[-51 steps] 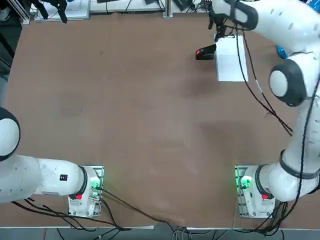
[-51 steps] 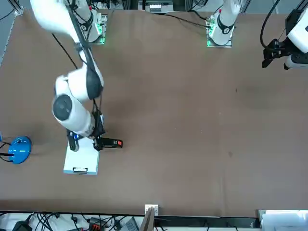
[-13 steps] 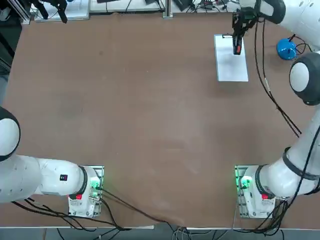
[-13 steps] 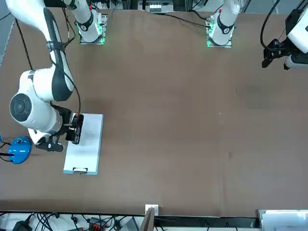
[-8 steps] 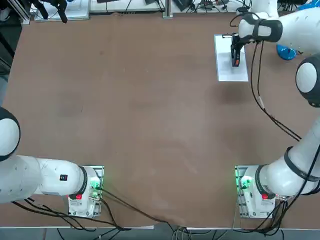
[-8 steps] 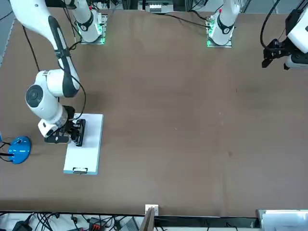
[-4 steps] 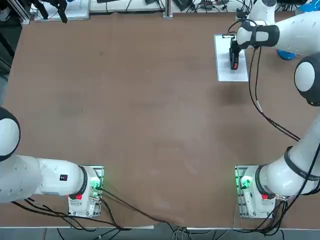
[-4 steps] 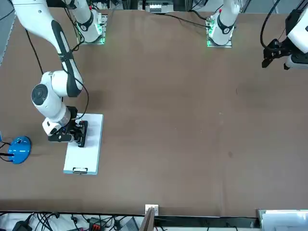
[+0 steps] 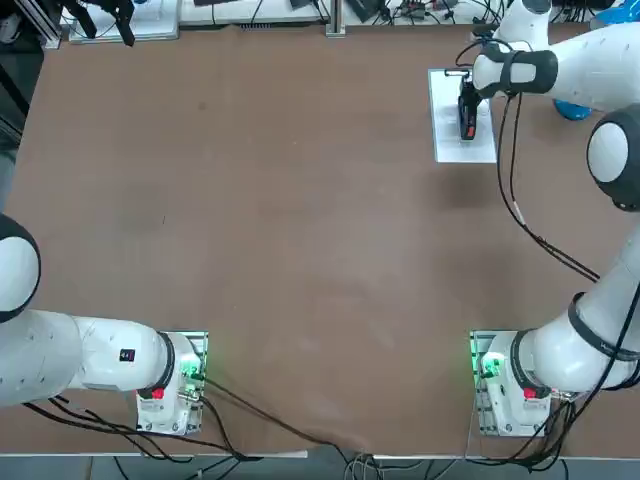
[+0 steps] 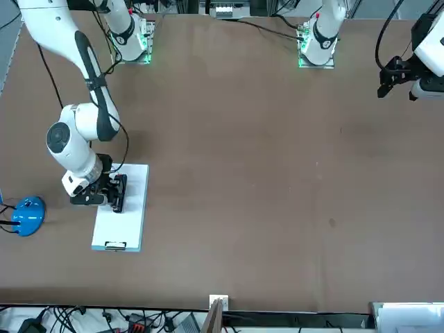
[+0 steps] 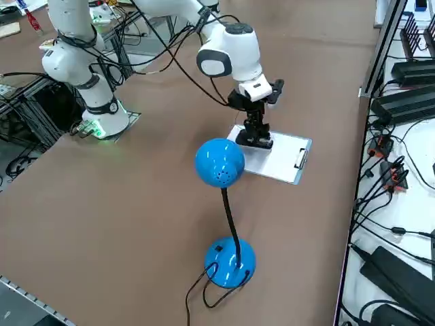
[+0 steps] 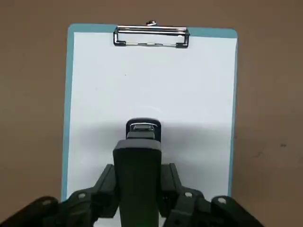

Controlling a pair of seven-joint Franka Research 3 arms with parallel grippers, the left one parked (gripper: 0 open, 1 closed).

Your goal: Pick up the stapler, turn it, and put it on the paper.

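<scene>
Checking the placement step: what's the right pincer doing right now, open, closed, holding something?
Right pincer: closed on the stapler, which it holds over the paper, lengthwise along it.

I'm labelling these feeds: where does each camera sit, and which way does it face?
Top: overhead, both arm bases nearest; right gripper at far right.
Front: across the table, facing the bases; white clipped paper.
Right side: raised, diagonal; blue desk lamp nearest.
Wrist: looks down the jaws, shut on the small black stapler.
All share stapler over paper.
</scene>
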